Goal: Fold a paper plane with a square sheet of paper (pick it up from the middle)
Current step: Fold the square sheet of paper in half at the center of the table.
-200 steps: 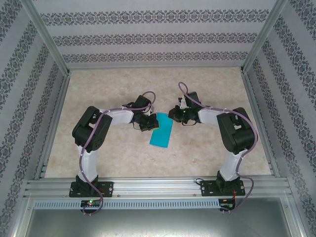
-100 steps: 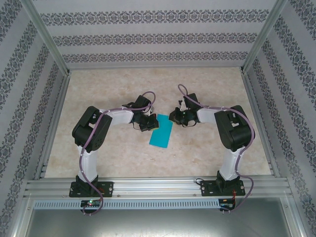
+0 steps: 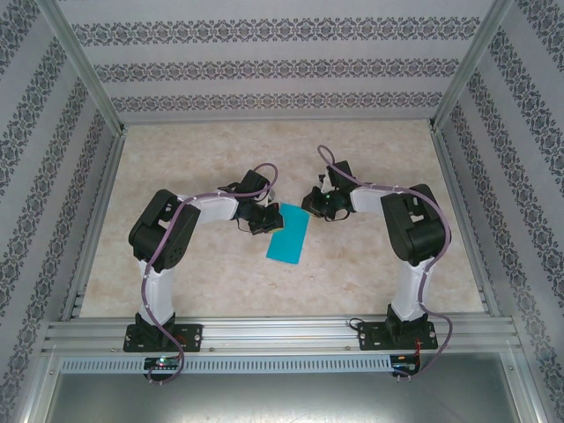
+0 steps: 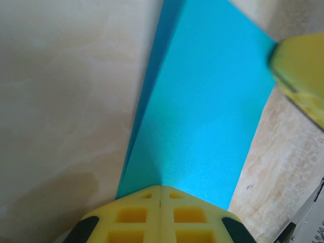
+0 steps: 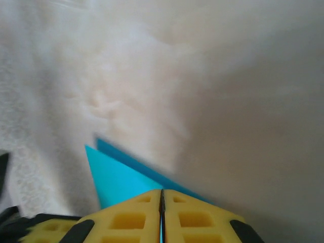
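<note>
sheet (image 3: 289, 238) is lying folded in half on the table (image 3: 203, 150), between the arms. left gripper (image 4: 161, 188) — jaws together, tips sitting on one edge; right gripper (image 5: 162, 192) closed too, touching a corner. creasing well is needing flat, slow strokes — no lifting.

Soft, even light; right wrist view blurred around paper (image 5: 114, 179)

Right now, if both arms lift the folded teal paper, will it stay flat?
Probably sags between grips: the paper looks thin, two layers, pinched at its edges by left gripper and right gripper. Likely light; may tear if they pull apart.
</note>
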